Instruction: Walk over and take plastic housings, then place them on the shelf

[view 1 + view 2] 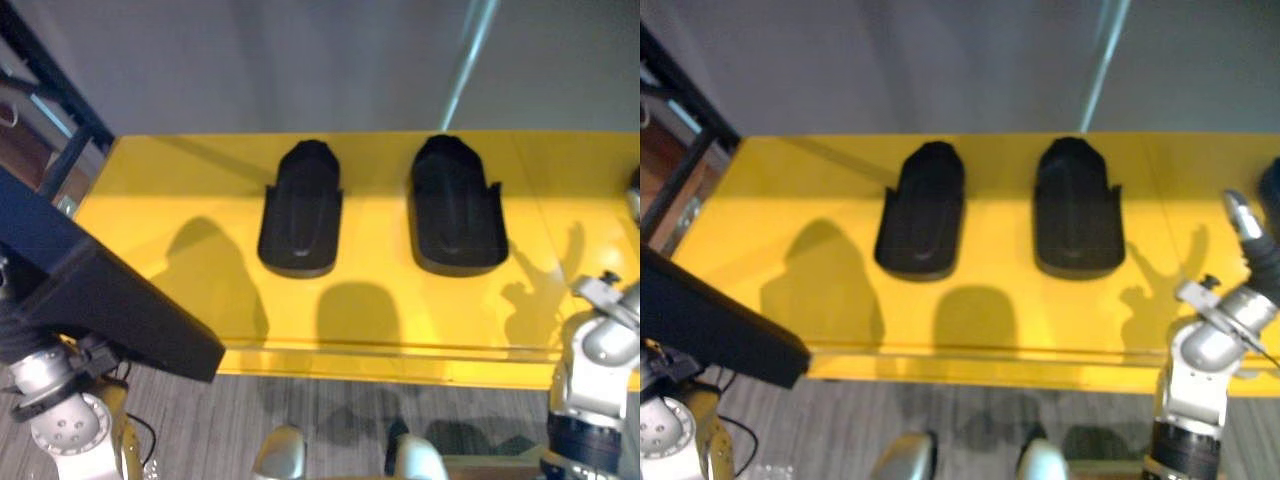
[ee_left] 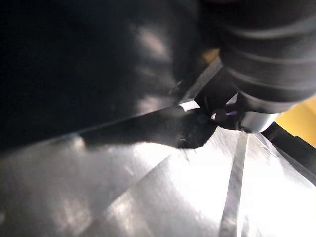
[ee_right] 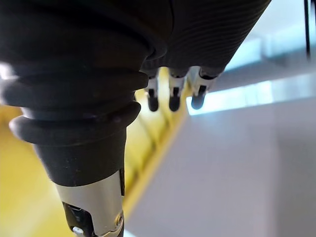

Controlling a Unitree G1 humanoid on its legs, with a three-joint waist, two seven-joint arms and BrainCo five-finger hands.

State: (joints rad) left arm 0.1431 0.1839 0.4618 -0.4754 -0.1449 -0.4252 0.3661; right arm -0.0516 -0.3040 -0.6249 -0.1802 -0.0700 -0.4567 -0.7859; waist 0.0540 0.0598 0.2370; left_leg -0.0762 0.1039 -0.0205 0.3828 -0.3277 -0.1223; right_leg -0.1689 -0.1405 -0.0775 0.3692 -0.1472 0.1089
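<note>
1. L hand [image 2: 266, 54]: grip shut, fingers hidden behind big dark piece [image 1: 110, 300] it holds, prob. a housing, low-left, off the shelf [image 1: 400, 330].
2. R hand [image 1: 1252, 245]: fingers straight, apart, empty, by shelf's right end.
3. Best, imo: lift piece over front lip, set flat on bare left part.
4. In the way: left housing [image 1: 300, 210] & right housing [image 1: 457, 207] mid-shelf; frame post [image 1: 62, 90] far left.

Narrow gap between left housing [image 1: 300, 212] and right housing [image 1: 457, 207] — bare shelf [image 1: 165, 185] around

Left housing [image 1: 300, 210] and right housing [image 1: 457, 208] — both black — lie side by side on the yellow shelf [image 1: 160, 180]; a dark panel [image 1: 110, 300] overhangs its near-left corner.
</note>
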